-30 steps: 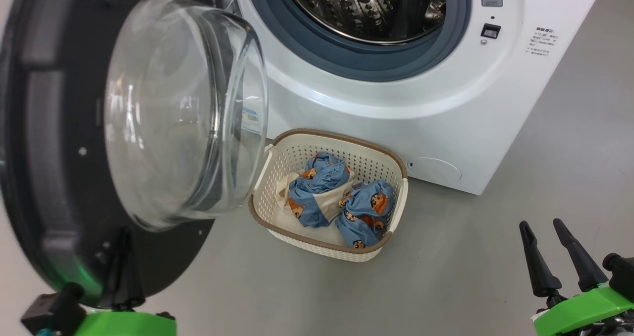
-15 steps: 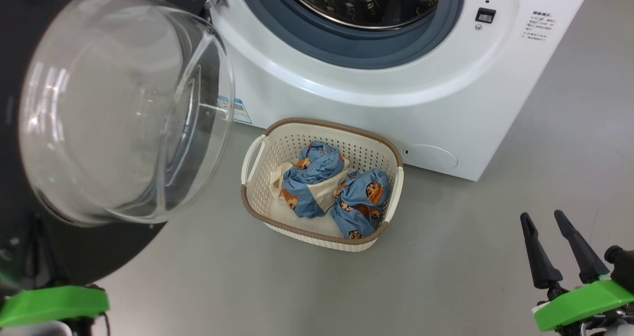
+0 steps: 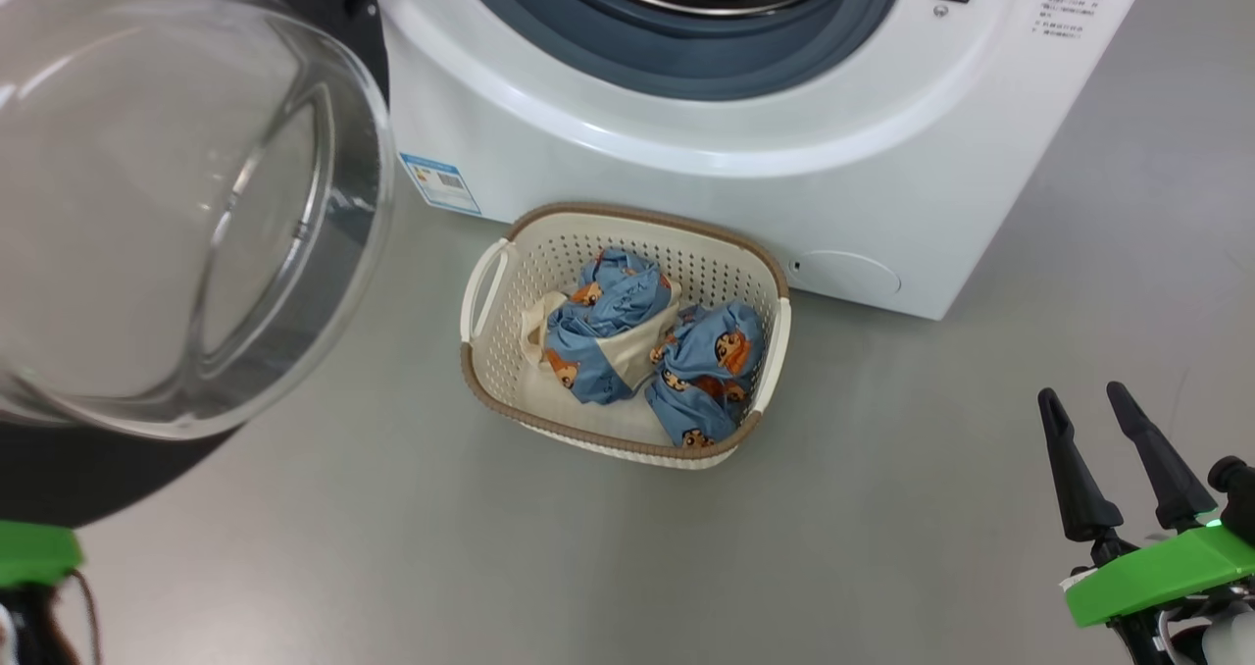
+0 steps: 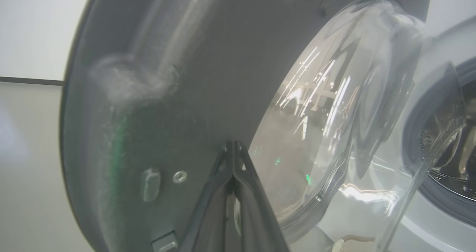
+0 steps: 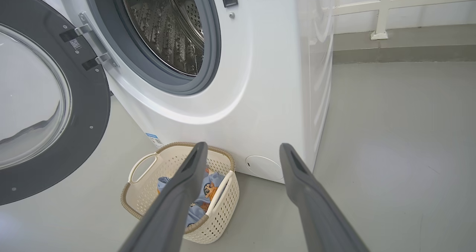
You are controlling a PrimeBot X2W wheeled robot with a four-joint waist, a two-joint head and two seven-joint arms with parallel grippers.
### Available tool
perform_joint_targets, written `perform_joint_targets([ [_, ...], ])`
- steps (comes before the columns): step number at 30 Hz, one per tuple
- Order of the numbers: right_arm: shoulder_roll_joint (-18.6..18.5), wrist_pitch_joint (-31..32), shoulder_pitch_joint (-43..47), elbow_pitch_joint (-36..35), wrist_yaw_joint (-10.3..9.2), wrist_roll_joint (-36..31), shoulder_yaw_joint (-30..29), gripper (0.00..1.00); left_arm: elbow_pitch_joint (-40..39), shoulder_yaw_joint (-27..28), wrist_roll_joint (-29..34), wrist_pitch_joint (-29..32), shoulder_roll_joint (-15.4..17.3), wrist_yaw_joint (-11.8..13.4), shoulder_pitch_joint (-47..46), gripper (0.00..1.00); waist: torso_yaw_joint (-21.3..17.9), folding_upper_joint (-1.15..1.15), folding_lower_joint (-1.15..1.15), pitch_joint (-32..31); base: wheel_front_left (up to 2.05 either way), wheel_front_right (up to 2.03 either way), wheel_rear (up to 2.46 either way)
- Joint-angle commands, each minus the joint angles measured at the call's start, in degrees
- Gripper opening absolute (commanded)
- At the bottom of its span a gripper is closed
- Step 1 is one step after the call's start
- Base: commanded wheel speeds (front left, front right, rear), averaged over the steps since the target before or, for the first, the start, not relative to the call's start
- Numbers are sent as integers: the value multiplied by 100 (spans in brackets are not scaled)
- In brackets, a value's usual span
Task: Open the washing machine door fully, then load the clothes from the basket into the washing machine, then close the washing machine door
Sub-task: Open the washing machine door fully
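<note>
Door: the washing machine door stands swung out on its hinge at the machine's left, its clear glass bowl facing the camera in the head view and its dark ring broad in the right wrist view.
Change: over the last second the door has opened wider. The bowl used to overlap the basket's left handle; now bare floor separates them and the small blue label on the machine front is uncovered. The head camera has also shifted, so part of the drift is its own.
Left gripper: the left gripper is clenched on nothing, tips pressed together at the door's dark inner face beside the bowl. Actual contact is hard to tell.
Machine: the washing machine shows an unobstructed mouth, with grey-blue gasket and steel drum.
Clothes: the clothes, two blue bundles, lie in the basket, which sits on the floor just in front of the machine.
Right gripper: the right gripper is spread and empty, well apart from the basket.
Meaning: opening looks nearly or fully done; loading has not begun.
</note>
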Motion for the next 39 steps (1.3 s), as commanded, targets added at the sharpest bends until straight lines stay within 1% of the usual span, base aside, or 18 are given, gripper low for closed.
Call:
perform_joint_targets([
  [1, -107, -69, -121, -163, 9, -24, 116, 100, -23, 330, 72, -37, 412, -13, -302, 0, -40, 0, 0, 98, 0, 0, 0],
  [5, -122, -69, -193, -188, 9, -37, 136, 100, 338, 640, 197, -37, 670, -35, -680, 0, -99, 0, 0, 252, 0, 0, 0],
  [6, -125, -69, -235, -203, 9, -46, 165, 100, 491, 798, 245, -37, 789, -45, -842, 0, -140, 0, 0, 328, 0, 0, 0],
  [16, -157, -69, -498, -252, 9, -60, 255, 100, 1310, 1384, 506, -37, 1459, -98, -1548, 0, -304, 0, 0, 790, 0, 0, 0],
  [17, -157, -69, -498, -252, 9, -60, 255, 100, 1310, 1384, 506, -37, 1459, -98, -1548, 0, -304, 0, 0, 790, 0, 0, 0],
  [24, -178, -69, -702, -269, 9, -68, 330, 100, 1889, 1597, 752, -37, 1941, -108, -1893, 0, -407, 0, 0, 1135, 0, 0, 0],
  [32, -204, -69, -900, -290, 9, -70, 386, 100, 2237, 1686, 951, -37, 2245, -103, -2188, 0, -496, 0, 0, 1419, 0, 0, 0],
  [36, -174, -69, -950, -277, 9, -73, 398, 100, 2384, 1731, 1012, -37, 2331, -53, -2293, 0, -532, 0, 0, 1462, 0, 0, 0],
  [39, -140, -69, -958, -238, 9, -59, 394, 100, 2469, 1756, 1034, -37, 2348, -63, -2319, 0, -548, 0, 0, 1408, 0, 0, 0],
])
